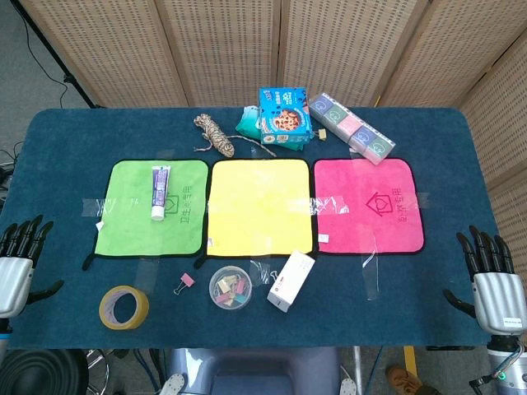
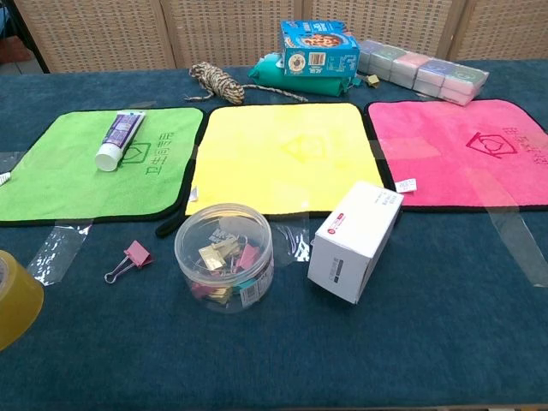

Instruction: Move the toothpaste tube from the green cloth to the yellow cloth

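Head view: toothpaste tube (image 1: pixel 160 192) lengthwise on green cloth (image 1: pixel 132 226), cap toward robot.

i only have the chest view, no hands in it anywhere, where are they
Observer: In the head view the left hand sits at the table's near left corner, fingers apart, holding nothing.
Operator: and the right one
Observer: The right hand is at the near right corner, also with its fingers apart and holding nothing, far from the toothpaste tube.
Operator: theres a yellow thing cut off at my bottom left, what is it
Observer: A roll of yellow tape, lying flat on the table in front of the green cloth.
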